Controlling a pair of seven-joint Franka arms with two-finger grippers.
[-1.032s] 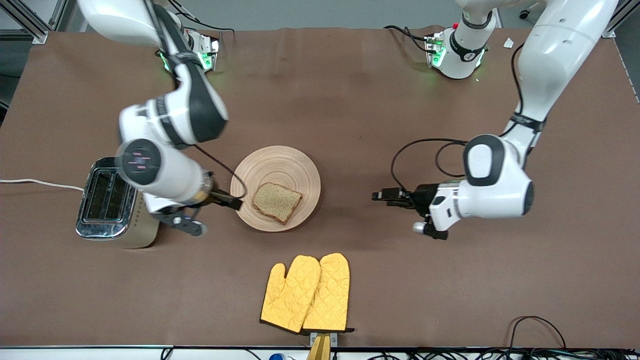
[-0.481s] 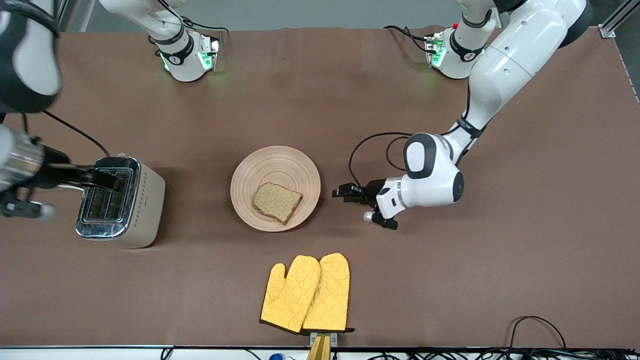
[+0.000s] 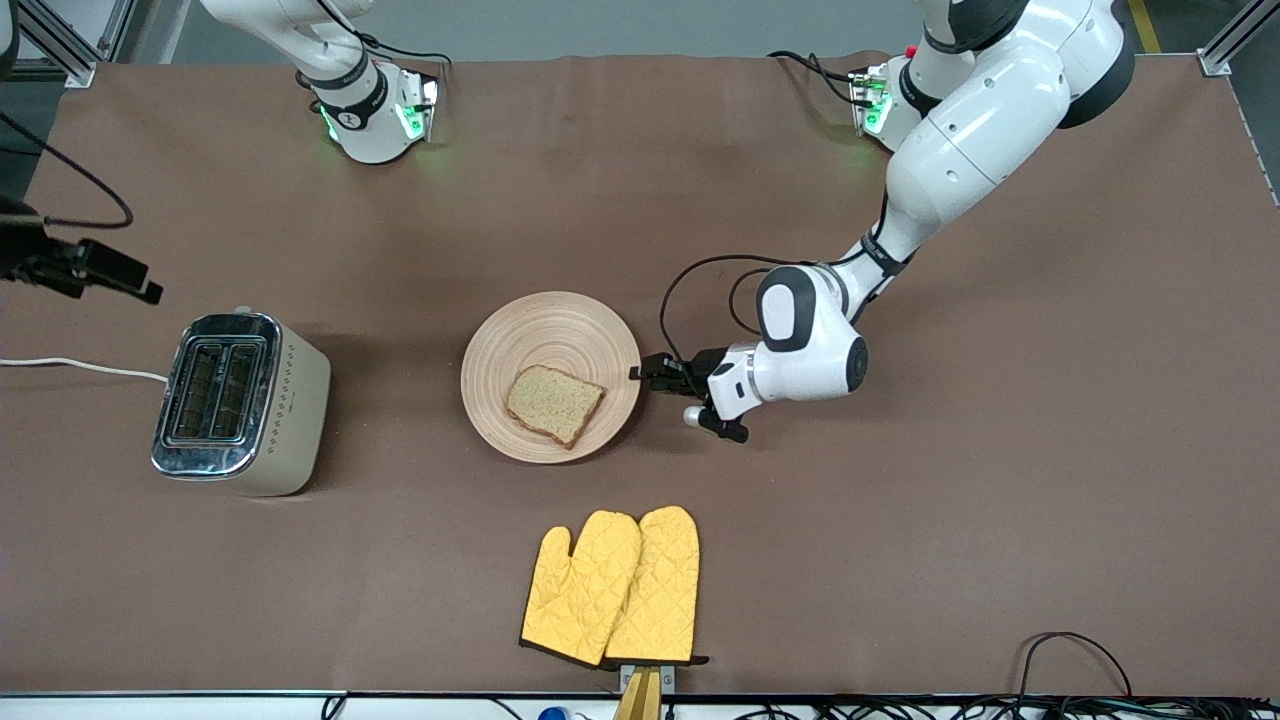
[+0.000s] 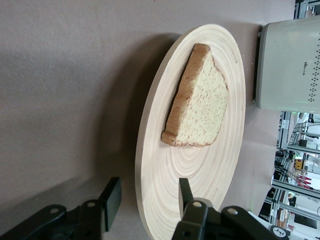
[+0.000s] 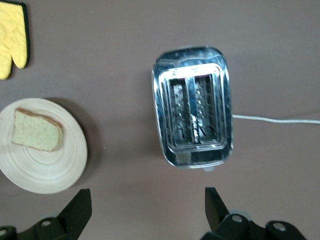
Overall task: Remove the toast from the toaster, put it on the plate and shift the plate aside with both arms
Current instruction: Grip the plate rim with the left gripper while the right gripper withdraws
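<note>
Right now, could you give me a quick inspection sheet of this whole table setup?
Surface: brown table cover.
Job's things: toast lies on the plate.
Clutter: toaster toward the right arm's end; yellow oven mitts nearer the camera than the plate.
Grippers: left tool open, straddling the plate's rim; right tool open, above the toaster.
Cables: white toaster cord; black leads along the camera-side edge.
Surroundings: metal framing at the corners.

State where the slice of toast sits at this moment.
In the front view, the toast lies on the plate, on the part nearer the camera, between the toaster and the left gripper.
</note>
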